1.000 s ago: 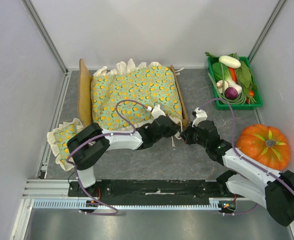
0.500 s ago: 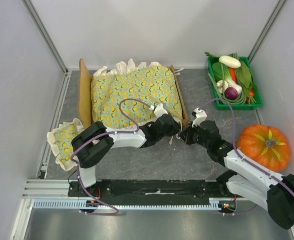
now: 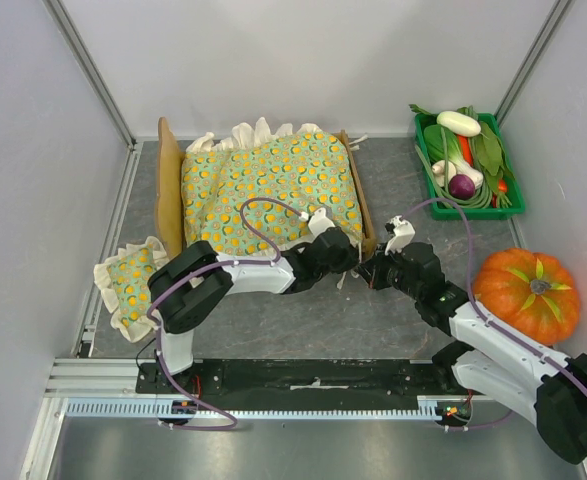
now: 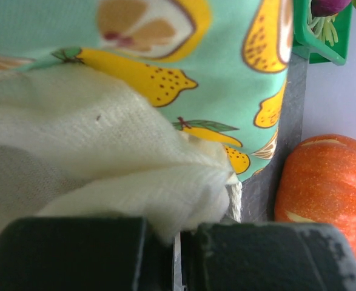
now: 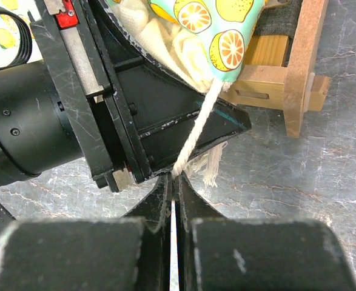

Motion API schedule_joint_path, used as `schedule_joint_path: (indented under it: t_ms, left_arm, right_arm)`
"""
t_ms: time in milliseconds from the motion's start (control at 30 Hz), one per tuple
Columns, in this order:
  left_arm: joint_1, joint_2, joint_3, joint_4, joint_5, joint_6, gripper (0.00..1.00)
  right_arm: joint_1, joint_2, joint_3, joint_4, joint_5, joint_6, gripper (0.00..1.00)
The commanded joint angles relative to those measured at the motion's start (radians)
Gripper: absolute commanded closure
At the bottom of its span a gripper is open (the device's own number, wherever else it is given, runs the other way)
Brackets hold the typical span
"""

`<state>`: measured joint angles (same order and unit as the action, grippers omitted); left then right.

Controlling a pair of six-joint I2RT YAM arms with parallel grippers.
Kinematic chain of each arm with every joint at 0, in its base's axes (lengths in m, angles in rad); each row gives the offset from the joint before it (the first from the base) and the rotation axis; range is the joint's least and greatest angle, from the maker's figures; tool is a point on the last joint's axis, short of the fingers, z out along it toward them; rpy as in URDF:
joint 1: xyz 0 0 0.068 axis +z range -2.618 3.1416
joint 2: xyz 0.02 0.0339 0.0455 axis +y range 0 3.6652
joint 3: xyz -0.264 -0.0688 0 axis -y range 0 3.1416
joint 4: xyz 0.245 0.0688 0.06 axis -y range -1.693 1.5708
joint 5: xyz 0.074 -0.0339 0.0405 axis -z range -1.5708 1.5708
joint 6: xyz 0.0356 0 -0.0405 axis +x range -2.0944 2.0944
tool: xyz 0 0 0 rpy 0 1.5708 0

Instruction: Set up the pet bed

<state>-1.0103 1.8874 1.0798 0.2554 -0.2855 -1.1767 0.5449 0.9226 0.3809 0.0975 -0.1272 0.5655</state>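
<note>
The pet bed (image 3: 358,205) is a light-wood frame with its tall headboard (image 3: 168,185) at the left. The green orange-dotted cushion (image 3: 268,185) lies in it and hides the grey base. My left gripper (image 3: 341,254) is at the cushion's near right corner, shut on its cream frill (image 4: 135,182); its fingers (image 4: 256,254) fill the bottom of the left wrist view. My right gripper (image 3: 371,270) is right beside it, shut on the white cord (image 5: 196,130) that hangs from that corner. The bed's wooden foot rail (image 5: 302,66) shows in the right wrist view.
A small matching pillow (image 3: 128,280) lies on the table at the left, near the headboard. A green crate of vegetables (image 3: 468,165) stands at the back right. An orange pumpkin (image 3: 526,290) sits at the right, close to my right arm.
My left gripper has shifted slightly right along the cushion's near corner. My right gripper has hardly moved. The cushion has hardly moved.
</note>
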Motion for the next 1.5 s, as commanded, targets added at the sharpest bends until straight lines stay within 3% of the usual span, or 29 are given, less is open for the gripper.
schedule_joint_path:
  t_ms: [0, 133, 267, 333, 400, 533, 833, 1067, 1200, 1300, 1467]
  left_arm:
    - [-0.007, 0.019, 0.039, 0.016, 0.026, 0.026, 0.98]
    - [-0.011, 0.029, 0.019, 0.038, 0.058, 0.042, 0.98]
    - [-0.011, 0.048, 0.029, 0.038, 0.095, 0.057, 0.98]
    - [-0.011, 0.061, 0.035, 0.041, 0.109, 0.061, 0.98]
    - [-0.011, 0.067, 0.040, 0.041, 0.124, 0.071, 0.98]
    - [-0.011, 0.081, 0.042, 0.045, 0.140, 0.077, 0.98]
    - [-0.010, 0.093, 0.055, 0.047, 0.143, 0.081, 0.98]
    - [-0.005, 0.091, 0.058, 0.054, 0.151, 0.088, 0.98]
    - [-0.001, 0.087, 0.052, 0.062, 0.155, 0.086, 0.98]
    - [0.001, 0.084, 0.046, 0.067, 0.157, 0.083, 0.98]
    - [0.003, 0.084, 0.045, 0.077, 0.163, 0.078, 0.98]
  right_arm:
    - [0.000, 0.007, 0.004, 0.065, -0.019, 0.019, 0.96]
    - [0.000, 0.034, 0.030, 0.038, 0.031, -0.002, 0.90]
    - [-0.002, 0.048, 0.058, -0.008, 0.028, -0.035, 0.77]
    - [-0.002, 0.029, 0.062, -0.044, 0.018, -0.053, 0.68]
    - [0.000, -0.007, 0.064, -0.065, 0.021, -0.068, 0.67]
    - [-0.002, -0.048, 0.072, -0.097, 0.046, -0.090, 0.55]
    - [0.000, -0.188, 0.085, -0.294, 0.179, -0.066, 0.48]
    - [-0.003, -0.186, 0.130, -0.452, 0.411, 0.022, 0.53]
    - [-0.028, -0.075, 0.141, -0.452, 0.300, -0.002, 0.58]
    - [-0.037, -0.024, 0.118, -0.371, 0.168, -0.044, 0.55]
    - [-0.039, 0.002, 0.078, -0.263, 0.087, -0.065, 0.51]
